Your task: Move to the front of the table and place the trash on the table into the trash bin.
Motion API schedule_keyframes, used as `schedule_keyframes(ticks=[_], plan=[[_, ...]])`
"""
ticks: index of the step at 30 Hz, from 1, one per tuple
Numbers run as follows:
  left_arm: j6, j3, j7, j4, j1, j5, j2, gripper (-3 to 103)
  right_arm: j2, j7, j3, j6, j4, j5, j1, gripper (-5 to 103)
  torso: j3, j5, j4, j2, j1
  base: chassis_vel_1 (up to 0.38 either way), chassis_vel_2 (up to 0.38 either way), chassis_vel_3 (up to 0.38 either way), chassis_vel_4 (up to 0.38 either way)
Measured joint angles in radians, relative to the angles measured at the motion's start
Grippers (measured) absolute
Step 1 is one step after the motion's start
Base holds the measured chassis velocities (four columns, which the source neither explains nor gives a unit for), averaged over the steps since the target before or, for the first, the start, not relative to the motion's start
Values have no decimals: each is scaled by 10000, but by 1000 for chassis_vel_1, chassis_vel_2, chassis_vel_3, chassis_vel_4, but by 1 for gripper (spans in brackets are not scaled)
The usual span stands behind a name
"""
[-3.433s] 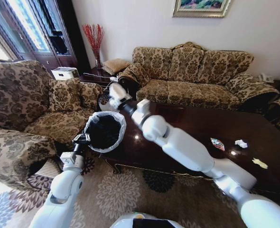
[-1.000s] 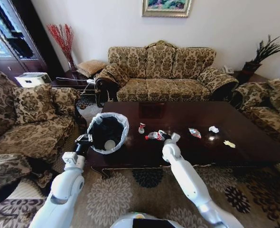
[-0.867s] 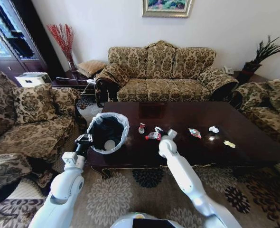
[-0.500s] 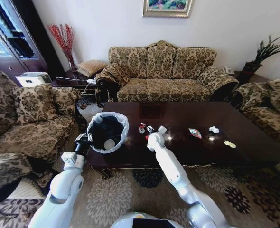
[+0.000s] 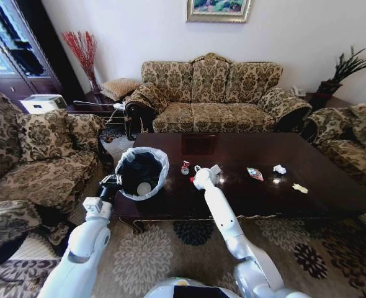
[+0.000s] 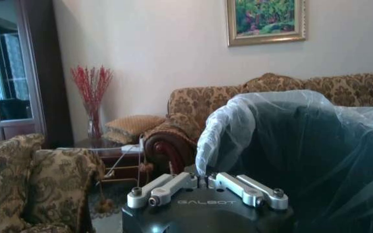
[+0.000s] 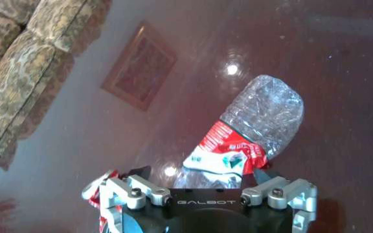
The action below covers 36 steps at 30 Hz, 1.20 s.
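1. Fingers of the right gripper are wide open around the bottle: clear crushed plastic, red label, sticking out past the jaws above the glossy table.
2. Left gripper has its fingers pinched together on the bin liner, at the rim; black inside, translucent bag folded over the edge.
3. Head view, nearest: left arm reaches forward on the left, left gripper at the bin rim. Bin sits at the table's left front corner.
4. White cup lies inside the bin, at the bottom.
5. Right arm stretches up the middle; right gripper is over the table, just right of the bin, with the bottle barely visible at its left side.
6. Small red-and-white wrapper stands on the table just left of the right gripper, between it and the bin.
7. Further right on the table: colourful wrapper, then white tissue, then yellowish scrap nearest the right end. All well apart from the gripper.
8. Beyond: patterned sofa behind the table, armchair left of the bin.
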Motion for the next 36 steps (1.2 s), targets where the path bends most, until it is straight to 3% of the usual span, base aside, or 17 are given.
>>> schedule_keyframes(ticks=[7, 9, 11, 13, 14, 15, 16, 18, 28, 36], plan=[[-40, -28, 11, 39, -33, 0, -17, 3, 30, -184, 304, -14, -415, 331, 161, 78, -1, -3, -4, 0, 0, 0, 0, 0, 0], [-41, -25, 12, 39, -33, 1, -21, 3, 37, -200, 305, -14, -432, 319, 161, 78, -2, -3, -4, 1, -1, 0, 0, 0, 0], [-68, -23, 17, 39, -35, 1, -35, 3, 39, -311, 308, -9, -527, 186, 146, 66, -3, -3, -3, 2, -3, 0, 0, 0, 0], [-77, -32, 16, 40, -31, 1, -34, 3, 35, -361, 274, -5, -529, 114, 116, 66, -3, -3, -4, 2, -3, 0, 0, 0, 0], [-97, -46, 17, 39, -29, 1, -34, 3, 32, -385, 257, -2, -520, 92, 96, 54, -3, -3, -4, 2, -3, 0, 0, 0, 0], [-109, -51, 16, 42, -29, 1, -34, 3, 30, -395, 255, -1, -515, 89, 87, 54, -3, -3, -4, 2, -3, 0, 0, 0, 0], [-154, -61, 16, 57, -29, 4, -33, 3, 27, -407, 247, 7, -505, 75, 64, 44, -3, 0, -4, 2, -2, 0, 0, 0, 0], [-164, -60, 16, 60, -31, 4, -33, 3, 25, -421, 243, 10, -502, 59, 52, 44, -3, 0, -4, 2, -2, 0, 0, 0, 0], [-228, -77, 50, 44, -43, 6, -23, 3, -81, -553, 161, 5, -282, -87, -181, 19, 0, 4, 5, 1, 0, 0, 0, 0, 0], [-266, -74, 101, -47, 15, 18, -55, 3, -358, -674, 26, -4, -67, -414, -395, 14, 0, 2, -3, 1, 0, 0, 0, 0, 0]])
